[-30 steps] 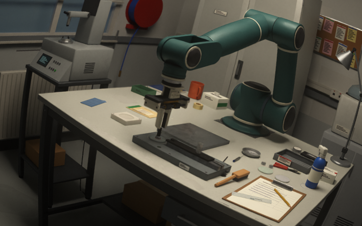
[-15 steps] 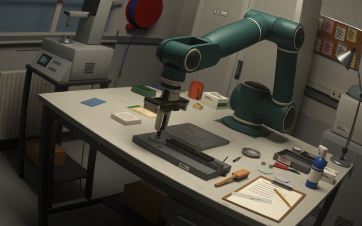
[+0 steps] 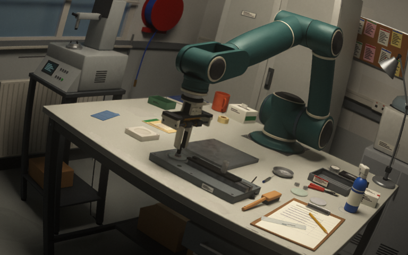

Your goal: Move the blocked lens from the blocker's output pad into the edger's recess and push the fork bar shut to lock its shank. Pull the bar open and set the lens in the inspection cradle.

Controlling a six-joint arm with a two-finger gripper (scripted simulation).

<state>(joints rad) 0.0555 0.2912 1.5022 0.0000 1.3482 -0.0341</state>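
The blocked lens (image 3: 177,155) is partly hidden under my fingers; it sits in the round recess at the left end of the grey edger base (image 3: 204,174). My gripper (image 3: 179,151) stands upright directly over that lens with its fingers around the lens's shank. The dark fork bar (image 3: 215,171) runs along the base to the right of the recess, with a small upright grey handle (image 3: 224,166) on it. The white inspection cradle (image 3: 142,133) lies on the table to the left, behind the base. A dark flat pad (image 3: 221,152) lies behind the edger.
The table's front edge (image 3: 168,192) runs just below the edger. A brush (image 3: 262,200), a clipboard (image 3: 298,223), a small dish (image 3: 282,172), a tool tray (image 3: 332,179) and a spray bottle (image 3: 357,192) crowd the right. An orange mug (image 3: 221,101), a tissue box (image 3: 242,113) and a green box (image 3: 162,102) stand behind.
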